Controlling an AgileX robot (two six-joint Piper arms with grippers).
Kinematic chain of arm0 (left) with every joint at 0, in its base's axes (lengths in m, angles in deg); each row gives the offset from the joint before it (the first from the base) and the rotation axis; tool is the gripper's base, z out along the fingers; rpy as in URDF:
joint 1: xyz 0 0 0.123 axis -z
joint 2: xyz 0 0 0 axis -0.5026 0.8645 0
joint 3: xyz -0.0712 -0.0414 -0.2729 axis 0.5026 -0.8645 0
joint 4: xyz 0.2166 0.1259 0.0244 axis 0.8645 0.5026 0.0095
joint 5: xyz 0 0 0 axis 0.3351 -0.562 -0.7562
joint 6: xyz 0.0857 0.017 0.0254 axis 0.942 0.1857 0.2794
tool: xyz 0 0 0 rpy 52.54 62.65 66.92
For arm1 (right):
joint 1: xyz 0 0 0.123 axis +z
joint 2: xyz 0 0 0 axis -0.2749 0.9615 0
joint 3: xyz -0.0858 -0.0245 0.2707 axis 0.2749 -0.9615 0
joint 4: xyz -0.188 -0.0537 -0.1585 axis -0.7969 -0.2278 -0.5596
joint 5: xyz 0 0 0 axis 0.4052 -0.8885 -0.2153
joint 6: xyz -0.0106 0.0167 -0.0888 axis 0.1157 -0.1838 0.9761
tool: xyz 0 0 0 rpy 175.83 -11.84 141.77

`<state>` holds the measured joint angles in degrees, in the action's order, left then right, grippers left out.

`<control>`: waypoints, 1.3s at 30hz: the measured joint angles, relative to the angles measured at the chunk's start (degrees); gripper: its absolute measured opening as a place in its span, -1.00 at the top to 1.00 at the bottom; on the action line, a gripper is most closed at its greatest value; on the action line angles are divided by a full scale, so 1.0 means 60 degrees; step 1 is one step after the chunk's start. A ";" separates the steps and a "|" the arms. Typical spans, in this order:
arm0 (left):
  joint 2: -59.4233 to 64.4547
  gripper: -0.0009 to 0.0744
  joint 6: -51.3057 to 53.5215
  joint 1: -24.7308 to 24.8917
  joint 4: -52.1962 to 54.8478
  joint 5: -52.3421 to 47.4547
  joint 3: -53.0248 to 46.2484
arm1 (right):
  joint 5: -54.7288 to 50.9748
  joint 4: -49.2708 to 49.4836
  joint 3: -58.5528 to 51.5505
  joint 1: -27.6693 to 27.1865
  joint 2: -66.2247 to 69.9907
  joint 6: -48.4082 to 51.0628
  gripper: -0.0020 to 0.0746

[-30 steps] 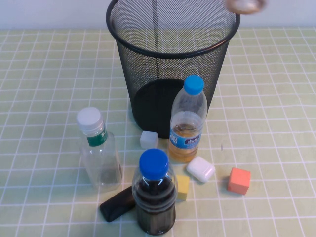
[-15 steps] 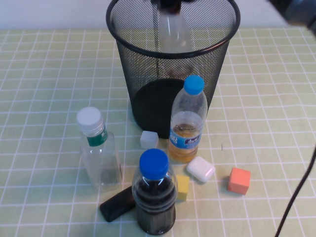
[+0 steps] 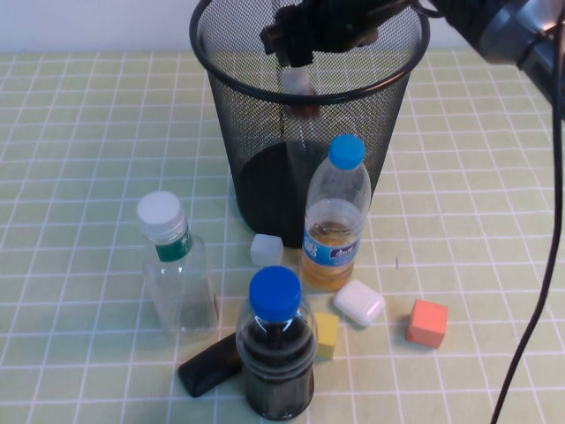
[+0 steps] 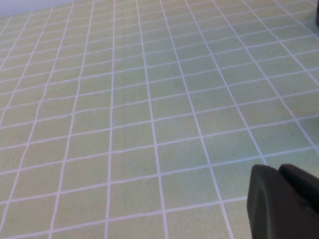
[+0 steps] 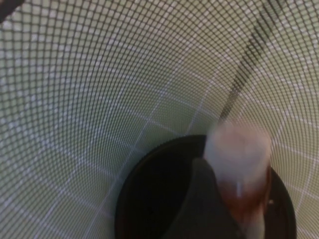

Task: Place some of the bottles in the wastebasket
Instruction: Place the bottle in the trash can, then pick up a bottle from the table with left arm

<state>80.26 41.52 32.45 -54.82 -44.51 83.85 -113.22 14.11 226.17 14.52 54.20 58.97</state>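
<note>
Wastebasket [image 3: 265, 132] at the bench's far edge holds my right gripper [image 3: 305, 40] over its mouth, brown-banded bottle [image 3: 296, 88] below for dropping, jaw state unclear; left gripper [image 4: 284, 204] parked, unclear too.

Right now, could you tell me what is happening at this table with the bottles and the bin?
The right gripper is at the mouth of the wastebasket, lowering a white-capped clear bottle inside; whether it grips the bottle is unclear. The green-labelled bottle stands on the table in front. Two blue-capped bottles and a few small blocks also sit there. The left gripper hangs over bare table, away from the work.
</note>
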 joint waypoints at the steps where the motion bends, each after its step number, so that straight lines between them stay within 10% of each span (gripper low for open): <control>1: 0.0000 0.99 0.0000 0.0000 0.0000 0.0000 0.0000 | -0.0176 0.0000 0.0000 0.0000 -0.0129 0.0000 -0.20; 6: 0.0000 0.99 0.0000 0.0000 0.0000 0.0000 0.0000 | -0.1151 -0.0112 0.0000 0.0000 -0.0821 0.0000 0.08; 13: 0.0000 0.99 0.0000 0.0000 0.0000 0.0000 0.0000 | -0.2454 -0.0316 -0.0124 0.0000 -0.1804 0.0454 0.96; 21: 0.0000 0.99 0.0000 0.0000 0.0000 0.0000 0.0000 | -0.2454 -0.1433 -0.1940 0.0000 -0.4040 -0.0053 0.97; 39: 0.0000 0.99 0.0000 0.0677 0.0000 0.0000 0.0000 | 0.0890 -0.3100 -1.2223 0.0000 -1.1589 -0.2342 0.97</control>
<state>80.26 41.52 36.51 -54.82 -44.51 83.85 -107.88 -4.48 152.83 14.52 -15.34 44.91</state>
